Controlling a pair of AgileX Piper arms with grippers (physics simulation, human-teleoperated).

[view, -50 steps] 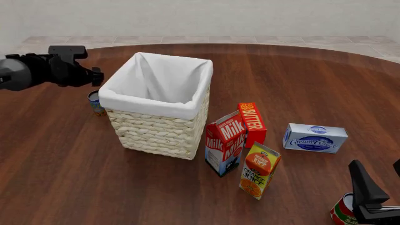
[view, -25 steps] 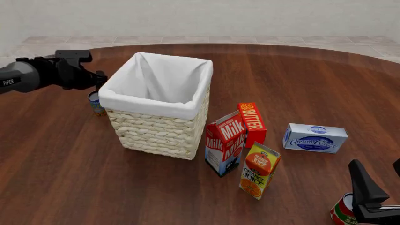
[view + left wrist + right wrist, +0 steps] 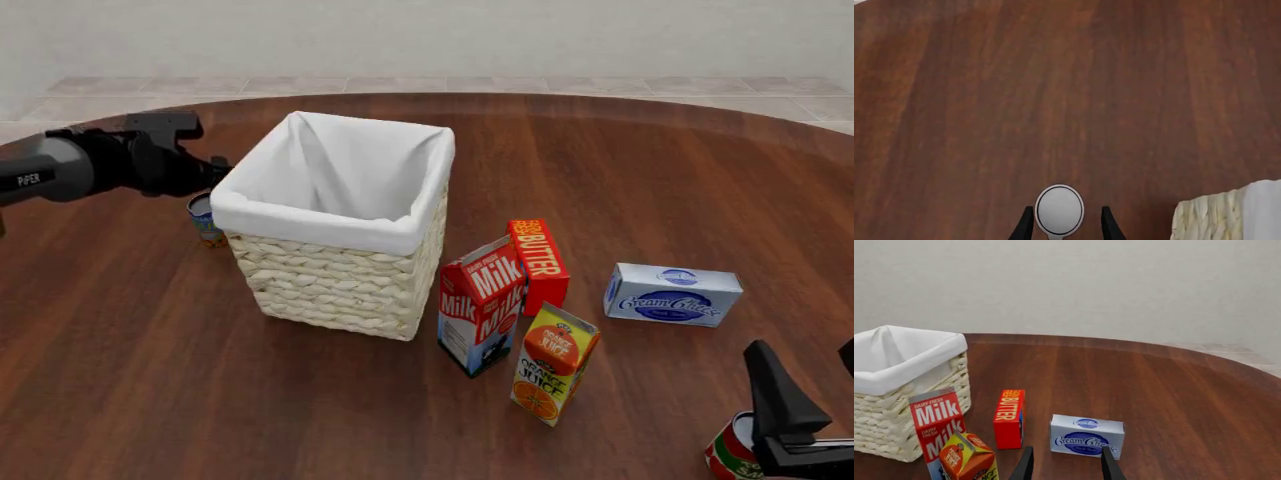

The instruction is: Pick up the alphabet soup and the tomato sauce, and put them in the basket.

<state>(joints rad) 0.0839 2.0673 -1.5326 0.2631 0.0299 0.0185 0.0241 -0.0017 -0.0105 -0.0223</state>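
Note:
The alphabet soup [image 3: 204, 219] is a small can standing just left of the basket [image 3: 334, 262], partly hidden behind it. My left gripper [image 3: 210, 167] hovers above it. In the left wrist view the can's pale lid [image 3: 1059, 209] lies between the open fingers of the left gripper [image 3: 1067, 212]. The tomato sauce [image 3: 730, 452], a red can with a white top, stands at the front right edge. My right gripper [image 3: 809, 388] is open and empty just above and to the right of it. The can is out of the right wrist view, where the right gripper [image 3: 1067, 460] shows open.
A milk carton [image 3: 479, 305], a butter box [image 3: 538, 264] and an orange juice carton [image 3: 553, 364] stand right of the basket. A cream cheese box [image 3: 671, 294] lies further right. The basket's corner [image 3: 1211, 216] is close beside the left gripper.
My left arm has shifted a little to the right and turned over the alphabet soup. The right arm and the objects have not moved.

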